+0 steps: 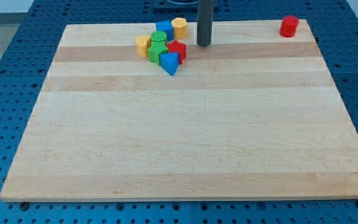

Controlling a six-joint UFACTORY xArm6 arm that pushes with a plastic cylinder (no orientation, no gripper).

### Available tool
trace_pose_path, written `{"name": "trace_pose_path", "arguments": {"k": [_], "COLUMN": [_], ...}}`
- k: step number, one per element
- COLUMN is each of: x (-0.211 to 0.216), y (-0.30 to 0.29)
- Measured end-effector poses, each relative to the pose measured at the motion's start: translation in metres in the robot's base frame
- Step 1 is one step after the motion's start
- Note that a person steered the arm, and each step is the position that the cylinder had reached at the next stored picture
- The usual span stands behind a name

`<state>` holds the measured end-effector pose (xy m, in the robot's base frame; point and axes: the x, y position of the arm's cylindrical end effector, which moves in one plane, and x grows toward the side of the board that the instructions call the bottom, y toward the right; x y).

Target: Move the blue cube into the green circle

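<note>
Near the top edge of the table (185, 155) the blocks lie in a tight cluster. The blue cube (163, 28) is at its top, and it seems to touch the green circle (159, 38) just below, so the task looks nearly done or done. My tip (204, 44) stands just right of the cluster. There is no pincer.

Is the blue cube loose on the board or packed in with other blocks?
Packed in. The blue cube sits at the cluster's top edge, against the green circle and the yellow block. My tip stands apart, to the view's right.
</note>
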<state>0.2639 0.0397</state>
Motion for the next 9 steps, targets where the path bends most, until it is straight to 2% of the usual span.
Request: {"name": "trace_pose_path", "arguments": {"k": [1,3,5,7,8,9], "x": [-0.007,-0.070,-0.071,-0.071,-0.071,-0.039], "y": [0.002,0.000,-0.015,-0.103,-0.124,-0.128]}}
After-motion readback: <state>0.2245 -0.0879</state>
